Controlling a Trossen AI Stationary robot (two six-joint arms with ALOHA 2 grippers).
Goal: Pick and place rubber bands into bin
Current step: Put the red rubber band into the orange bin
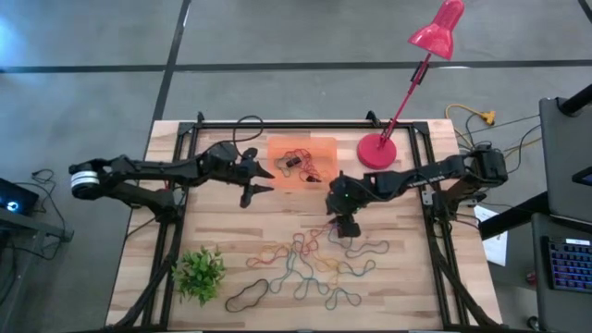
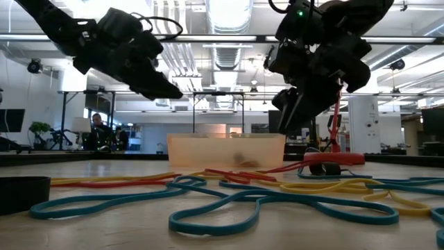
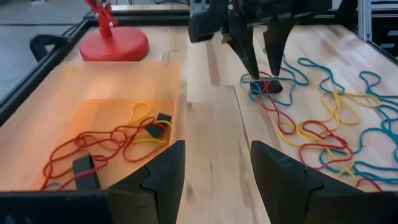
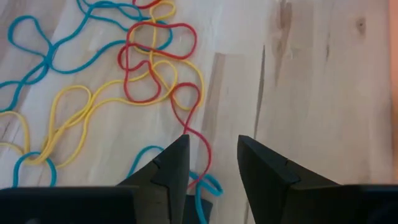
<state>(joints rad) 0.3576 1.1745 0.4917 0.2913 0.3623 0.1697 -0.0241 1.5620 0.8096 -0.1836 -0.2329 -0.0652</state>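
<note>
The wooden table (image 1: 231,231) is the biggest thing here, with a black metal frame (image 1: 305,124) around it. Seen from above, two dark arms reach in over it, one from 9 o'clock and one from 3 o'clock.

The left arm (image 1: 139,174) stretches toward the middle. Its left end effector (image 1: 261,179) hangs in the air just beside the bin, on the bin's 9 o'clock side. Its two fingers are spread apart and hold nothing.

The right arm (image 1: 435,176) bends down toward the table's middle. Its right end effector (image 1: 346,228) is low over the table, right at the 12 o'clock edge of the loose pile. Its fingers (image 4: 267,171) are spread apart, with a red band (image 4: 198,146) lying on the wood between them. They are not squeezing it.

The red lamp (image 1: 407,83) stands with its round base near 1 o'clock on the table.

The bin (image 1: 324,146) is orange and see-through. It sits near 12 o'clock, between the left end effector and the lamp base. A few red and yellow bands and small black blocks (image 3: 112,140) lie inside it.

The rubber bands (image 1: 305,268) are spread over the 6 o'clock half of the table in a loose tangle of blue, yellow, red and black loops.

A small green plant (image 1: 199,273) sits near 7 o'clock, just beside the pile.
</note>
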